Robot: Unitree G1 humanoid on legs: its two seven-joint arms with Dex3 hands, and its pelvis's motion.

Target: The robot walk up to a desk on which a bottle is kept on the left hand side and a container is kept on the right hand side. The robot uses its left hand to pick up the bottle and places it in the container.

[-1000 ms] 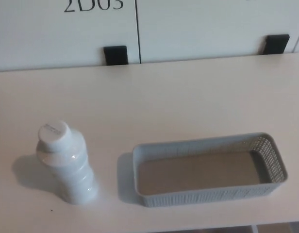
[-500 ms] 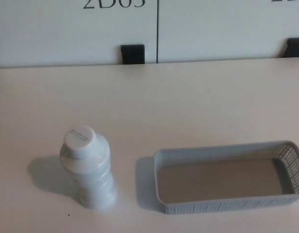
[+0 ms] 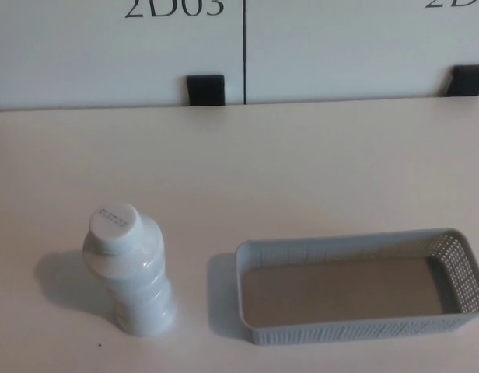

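Two things waiting on counter: bottle standing just left of container; no hands showing, fingers' state unknowable; gripping mid-body advisable.

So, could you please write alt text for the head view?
A white capped bottle stands upright on a pale desk, left of an empty grey mesh-sided tray. Neither robot hand shows; white cabinet doors stand behind.

Pale desk with upright bottle beside empty container.
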